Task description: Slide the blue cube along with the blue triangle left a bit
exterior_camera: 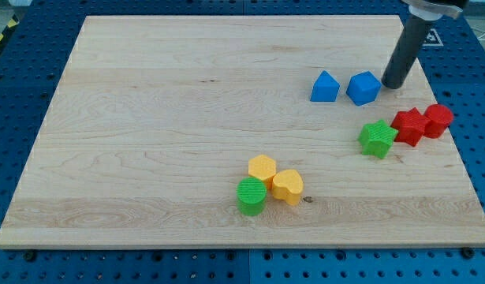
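The blue cube [363, 87] sits at the board's upper right, with the blue triangle [325, 87] just to its left, a small gap between them. My tip [393, 84] rests on the board just to the right of the blue cube, close to its right side. The rod leans up toward the view's top right corner.
A green star [377, 138], a red star [408, 126] and a red cylinder [438, 120] lie in a row below the cube. A yellow hexagon [263, 168], a yellow heart [288, 186] and a green cylinder [251, 196] cluster at bottom centre. The wooden board [147, 118] ends near the tip's right.
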